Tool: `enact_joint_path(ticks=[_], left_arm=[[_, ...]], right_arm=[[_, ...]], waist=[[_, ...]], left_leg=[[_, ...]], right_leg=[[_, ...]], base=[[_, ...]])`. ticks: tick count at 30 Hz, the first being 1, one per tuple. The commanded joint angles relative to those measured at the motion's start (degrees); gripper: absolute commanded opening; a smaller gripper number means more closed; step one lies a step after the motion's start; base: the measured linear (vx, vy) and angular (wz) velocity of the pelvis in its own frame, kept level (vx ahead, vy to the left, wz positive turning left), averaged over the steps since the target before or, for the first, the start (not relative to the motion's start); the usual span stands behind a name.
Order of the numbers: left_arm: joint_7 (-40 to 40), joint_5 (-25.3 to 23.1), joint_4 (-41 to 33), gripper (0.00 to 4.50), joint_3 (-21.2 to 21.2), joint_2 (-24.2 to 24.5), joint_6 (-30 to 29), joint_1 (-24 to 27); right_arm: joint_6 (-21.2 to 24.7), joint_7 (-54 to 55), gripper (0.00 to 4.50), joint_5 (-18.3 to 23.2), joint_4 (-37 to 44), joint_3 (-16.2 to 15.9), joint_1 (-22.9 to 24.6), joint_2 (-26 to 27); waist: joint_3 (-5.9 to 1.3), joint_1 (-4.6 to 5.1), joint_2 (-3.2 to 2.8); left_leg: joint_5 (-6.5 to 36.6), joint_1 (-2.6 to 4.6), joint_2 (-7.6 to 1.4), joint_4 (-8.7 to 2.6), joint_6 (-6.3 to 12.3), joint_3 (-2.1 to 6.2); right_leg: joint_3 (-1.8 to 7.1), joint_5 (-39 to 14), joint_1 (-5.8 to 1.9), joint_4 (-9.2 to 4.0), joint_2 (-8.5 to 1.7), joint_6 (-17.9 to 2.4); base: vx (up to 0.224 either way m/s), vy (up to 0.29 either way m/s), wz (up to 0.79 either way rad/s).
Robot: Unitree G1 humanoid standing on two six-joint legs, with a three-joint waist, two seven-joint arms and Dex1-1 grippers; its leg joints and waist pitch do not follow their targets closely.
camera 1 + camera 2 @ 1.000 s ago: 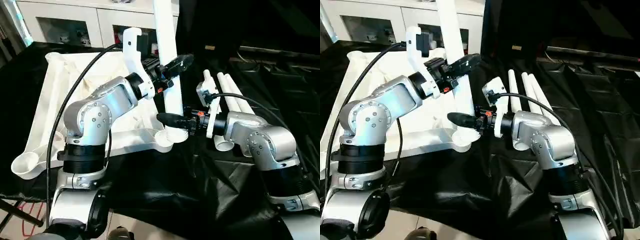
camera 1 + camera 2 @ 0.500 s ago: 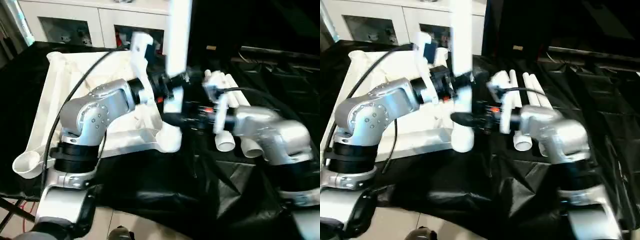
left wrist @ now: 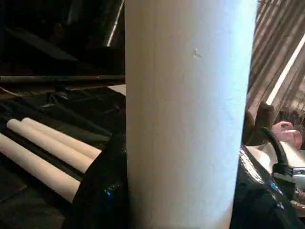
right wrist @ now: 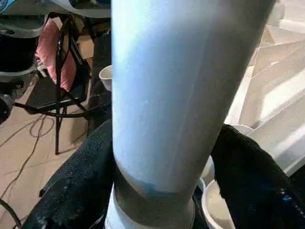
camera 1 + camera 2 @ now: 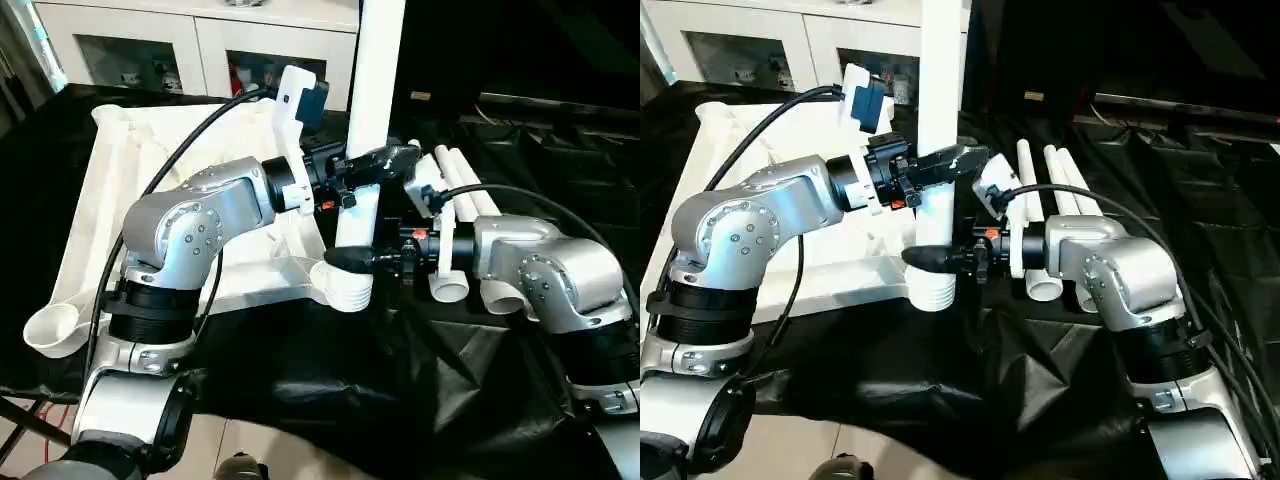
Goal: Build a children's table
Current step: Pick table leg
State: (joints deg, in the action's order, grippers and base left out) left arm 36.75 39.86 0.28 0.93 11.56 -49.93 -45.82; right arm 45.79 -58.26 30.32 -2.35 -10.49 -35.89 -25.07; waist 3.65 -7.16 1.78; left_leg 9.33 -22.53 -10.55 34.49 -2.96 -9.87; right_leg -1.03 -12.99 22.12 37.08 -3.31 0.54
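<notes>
Table leg (image 5: 372,100) newly upright over corner socket (image 5: 345,285), grasped by left gripper (image 5: 375,165); right gripper (image 5: 350,259) slackened; seating pending.

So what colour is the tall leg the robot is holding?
White, the leg shows best in the left eye view.

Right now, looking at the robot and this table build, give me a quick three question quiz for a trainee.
1. True or false: the leg in the left claw stands upright over a corner socket.
2. How many spare legs lie on the black sheet? A) one B) three C) five
3. Fill in: the tabletop lies with its ribbed ______ facing up.

Key: 1 true. 2 B. 3 underside.
</notes>
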Motion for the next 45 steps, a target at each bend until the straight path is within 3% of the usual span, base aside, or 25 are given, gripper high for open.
enact_joint_path(ticks=[1, 5, 6, 17, 25, 26, 29, 32, 34, 35, 37, 39, 40, 42, 43, 44, 45], left_arm=[[1.01, 1.25, -1.06, 1.85, -0.19, -0.29, -0.28, -1.68], [1.09, 1.19, -0.7, 1.85, -0.38, -0.39, -0.1, -1.92], [1.11, 1.18, -0.64, 1.85, -0.42, -0.4, -0.05, -1.95], [1.41, 1.51, -0.85, 1.85, -0.5, -0.79, -0.22, -1.88], [1.39, 0.39, -1.02, 1.85, -0.51, -0.36, 1.09, -1.33], [0.67, 0.49, -0.81, 2.41, -1.06, -0.62, 1.02, -1.24], [0.59, 2.14, -0.19, 2.55, -2.68, -1.4, 0.64, -1.16], [1.3, 3.39, 0.68, 2.82, -6.18, -2.98, 5.44, -0.41], [0.45, 7.16, 2.08, 2.82, -10.73, -5.55, 7.73, -0.9], [-1.37, 11.24, 5.12, 2.82, -15.8, -7.51, 9.02, -2.07], [-1.87, 11.91, 5.95, 2.82, -16.92, -7.95, 9.56, -2.39], [-2.28, 10.06, 7.89, 2.82, -18.21, -7.15, 12.56, -2.4], [-2.86, 9.15, 8.59, 2.82, -18.67, -6.62, 13.44, -2.33], [-3.58, 7.68, 10.01, 2.82, -19.39, -5.3, 14.09, -2.19], [-4.53, 1.3, 11.04, 2.82, -18.0, -1.42, 17.05, -0.34], [-4.85, -1.87, 10.9, 2.82, -16.78, 0.79, 18.37, 1.19], [-4.85, -1.87, 10.9, 2.82, -16.78, 0.79, 18.37, 1.19]], right_arm=[[0.15, 0.1, 3.09, -0.77, -0.55, -0.4, -0.22, -0.2], [0.24, -0.05, 3.09, -0.57, -1.07, -0.34, -0.49, 0.1], [0.26, -0.06, 2.81, -0.56, -1.17, -0.33, -0.53, 0.17], [0.21, -0.21, 1.99, -0.47, -2.33, -0.3, -0.28, 0.96], [-0.02, -0.06, 1.91, -0.51, -3.39, 0.18, -0.21, 1.45], [-0.11, 0.08, 1.91, -0.46, -3.61, 0.31, -0.29, 1.63], [-0.43, 0.28, 1.9, -0.45, -4.08, 0.41, -0.47, 2.01], [-1.79, 2.2, 1.9, -0.35, -4.87, 1.65, -1.0, 4.03], [-2.59, 3.25, 1.9, 0.32, -5.16, 3.14, -1.19, 5.21], [-3.87, 4.82, 1.9, 0.63, -6.46, 4.72, -1.63, 6.71], [-4.13, 5.28, 1.9, 0.72, -6.83, 5.17, -1.75, 7.04], [-6.0, 7.47, 1.89, 0.51, -7.93, 6.56, -2.02, 8.37], [-6.67, 8.47, 1.89, 0.34, -8.11, 7.04, -2.08, 8.82], [-7.91, 10.42, 1.89, -0.19, -8.61, 7.74, -2.31, 9.72], [-9.12, 14.54, 1.89, -2.42, -9.29, 8.19, -2.73, 10.7], [-9.87, 16.23, 1.89, -3.99, -9.42, 7.95, -2.82, 10.75], [-9.87, 16.23, 1.89, -3.99, -9.42, 7.95, -2.82, 10.75]], waist=[[-4.47, -0.11, 0.34], [-4.51, -0.14, 0.36], [-4.54, -0.18, 0.36], [-4.55, -0.21, 0.24], [-4.59, -0.25, 0.17], [-4.58, -0.26, 0.09], [-4.59, -0.29, -0.08], [-4.62, -0.16, -0.06], [-4.63, -0.1, 0.01], [-4.69, -0.16, -0.03], [-4.63, -0.16, 0.06], [-4.65, -0.13, -1.08], [-4.64, -0.01, -0.84], [-4.72, 0.15, -1.06], [-4.73, 0.2, -1.91], [-4.73, 0.45, -1.76], [-4.71, 0.78, -1.53]], left_leg=[[4.5, 1.4, -1.92, -3.22, -0.28, 0.38], [4.16, 1.37, -1.89, -3.18, -0.15, 0.36], [3.99, 1.38, -1.9, -3.18, -0.09, 0.37], [4.17, 1.36, -1.89, -3.17, -0.15, 0.4], [4.2, 1.4, -1.9, -3.16, -0.17, 0.4], [4.24, 1.38, -1.89, -3.18, -0.27, 0.43], [4.25, 1.4, -1.86, -3.16, -0.52, 0.45], [4.88, 1.41, -1.85, -3.19, -0.68, 0.44], [4.78, 1.25, -1.76, -3.14, -0.75, 0.38], [5.33, 1.4, -1.78, -3.15, -0.8, 0.45], [5.91, 1.37, -1.59, -3.1, -0.83, 0.34], [6.64, 1.54, -1.8, -3.25, -1.11, 0.63], [6.9, 1.55, -1.82, -3.31, -1.22, 0.59], [7.32, 1.69, -1.76, -3.41, -1.9, 0.66], [7.49, 1.79, -1.91, -3.5, -2.41, 0.89], [7.64, 1.78, -1.9, -3.57, -2.88, 0.94], [7.64, 1.68, -1.87, -3.77, -3.5, 0.98]], right_leg=[[1.67, 2.77, -2.8, -3.75, -3.81, -13.48], [1.68, 3.53, -2.82, -3.68, -3.78, -13.5], [1.67, 3.74, -2.84, -3.65, -3.81, -13.55], [1.67, 3.62, -2.86, -3.63, -3.82, -13.62], [1.64, 3.77, -2.81, -3.64, -3.81, -13.59], [1.63, 3.84, -2.84, -3.61, -3.8, -13.64], [1.61, 4.27, -2.85, -3.58, -3.8, -13.83], [1.6, 4.49, -2.89, -3.65, -3.81, -14.43], [1.62, 5.35, -3.07, -3.61, -3.91, -15.15], [1.52, 5.43, -2.92, -3.6, -3.87, -15.55], [1.56, 4.88, -2.91, -3.77, -3.8, -15.66], [1.56, 3.88, -2.73, -3.86, -3.79, -14.48], [1.57, 3.91, -2.75, -4.0, -3.73, -14.13], [1.53, 4.02, -2.76, -3.88, -3.59, -13.04], [1.5, 3.87, -2.51, -3.97, -3.63, -12.35], [1.46, 3.56, -2.48, -3.85, -3.55, -11.8], [1.41, 3.39, -2.78, -3.76, -3.52, -10.95]], base=[[0.0, 0.0, 0.0], [0.0, 0.0, 0.0], [0.0, 0.0, 0.0], [0.0, 0.0, 0.0], [0.0, 0.0, 0.0], [0.0, 0.0, 0.0], [0.0, 0.0, 0.0], [0.0, 0.0, 0.0], [0.0, 0.0, 0.0], [0.0, 0.0, 0.0], [0.0, 0.0, 0.0], [0.0, 0.0, 0.0], [0.0, 0.0, 0.0], [0.0, 0.0, 0.0], [0.0, 0.0, 0.0], [0.0, 0.0, 0.0], [0.0, 0.0, 0.0]])
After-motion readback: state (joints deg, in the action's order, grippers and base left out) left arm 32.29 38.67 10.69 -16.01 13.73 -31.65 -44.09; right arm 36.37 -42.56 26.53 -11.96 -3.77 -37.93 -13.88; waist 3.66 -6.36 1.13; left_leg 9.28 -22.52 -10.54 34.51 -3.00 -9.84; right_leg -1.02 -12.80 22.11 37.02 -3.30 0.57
